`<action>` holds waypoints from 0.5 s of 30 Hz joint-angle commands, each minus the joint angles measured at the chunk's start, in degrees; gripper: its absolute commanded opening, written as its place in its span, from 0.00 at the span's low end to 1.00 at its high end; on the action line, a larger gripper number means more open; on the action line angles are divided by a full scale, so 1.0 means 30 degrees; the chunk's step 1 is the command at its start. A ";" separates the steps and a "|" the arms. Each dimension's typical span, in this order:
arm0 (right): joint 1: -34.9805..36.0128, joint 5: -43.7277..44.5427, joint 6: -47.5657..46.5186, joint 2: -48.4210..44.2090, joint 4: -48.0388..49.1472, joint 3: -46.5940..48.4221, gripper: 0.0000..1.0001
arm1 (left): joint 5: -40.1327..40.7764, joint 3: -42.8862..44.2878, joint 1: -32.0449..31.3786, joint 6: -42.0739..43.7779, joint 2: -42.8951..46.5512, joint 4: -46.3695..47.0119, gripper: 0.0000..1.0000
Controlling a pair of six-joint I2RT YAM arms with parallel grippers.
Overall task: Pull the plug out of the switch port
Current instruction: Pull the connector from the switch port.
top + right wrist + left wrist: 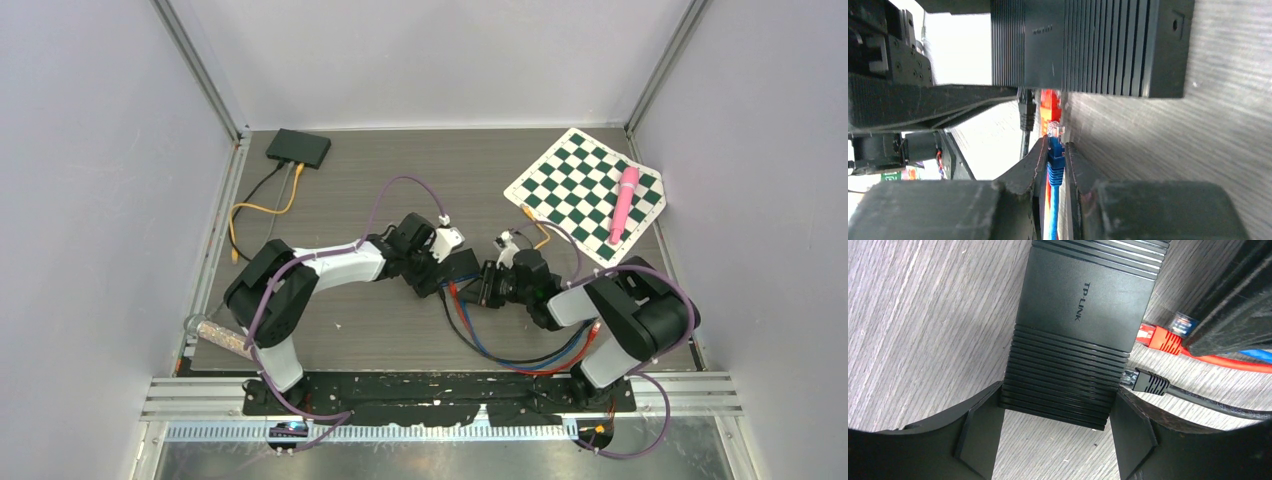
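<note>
**At mid-tabletop, the blue plug sits just clear of the switch**

Across the middle of the grey tabletop (pixel 420 170) the two arms meet nose to nose, well apart from the side walls, the second switch (pixel 298 148) at the back left and the checkered mat (pixel 585 185) at the back right.

The black switch (pixel 1068 340) lies flat, and the left arm's fingers (pixel 980 430) are clamped on its two long sides. I judge this is to pin it so a tug on a cable cannot drag it along.

The right arm's fingers (pixel 1023 170) are clenched on the blue plug (pixel 1055 165), gripping its body with the clear tip pointing at the port edge. A small gap shows between tip and switch, so the plug looks already out.

Beside it, the orange plug (pixel 1160 338) and the black plug (pixel 1147 381) are seated in their ports, close neighbours that leave little sideways room.

Straight back toward the right arm's base the tabletop carries only the looped cables (pixel 510 345), which looks the freest line.
</note>
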State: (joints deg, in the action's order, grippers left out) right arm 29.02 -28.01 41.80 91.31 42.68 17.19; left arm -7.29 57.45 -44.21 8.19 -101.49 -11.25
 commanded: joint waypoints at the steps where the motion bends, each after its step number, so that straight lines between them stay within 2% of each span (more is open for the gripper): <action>1: 0.0908 0.0146 -0.1007 -0.1318 -0.3744 -0.0848 0.05 | -0.0037 -0.1105 -0.0146 -0.0874 -0.0890 -0.0615 0.65; 3: 0.0901 0.0812 -0.1160 -0.2688 -0.4529 -0.0729 0.05 | 0.0006 -0.1375 -0.0148 -0.0821 -0.0629 -0.0473 0.77; 6: 0.0890 0.1588 -0.1131 -0.5149 -0.5341 -0.0732 0.05 | 0.0132 -0.1604 -0.0148 -0.0805 -0.0210 -0.0243 0.86; 8: 0.0914 0.2548 -0.1384 -0.8075 -0.6642 -0.0700 0.05 | 0.0191 -0.1688 -0.0148 -0.0892 0.0051 -0.0013 0.91; 9: 0.0914 0.2807 -0.1590 -0.8811 -0.7006 -0.0710 0.05 | 0.0165 -0.1726 -0.0148 -0.0957 0.0209 0.0118 0.98; 15: 0.0921 0.5781 -0.2876 -1.5304 -1.0859 0.0054 0.05 | 0.0157 -0.2206 -0.0149 -0.1555 0.1308 0.1132 1.00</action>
State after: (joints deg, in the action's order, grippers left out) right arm 31.57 -17.91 37.08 54.02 17.80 14.63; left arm -6.85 53.67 -44.62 6.26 -99.33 -6.44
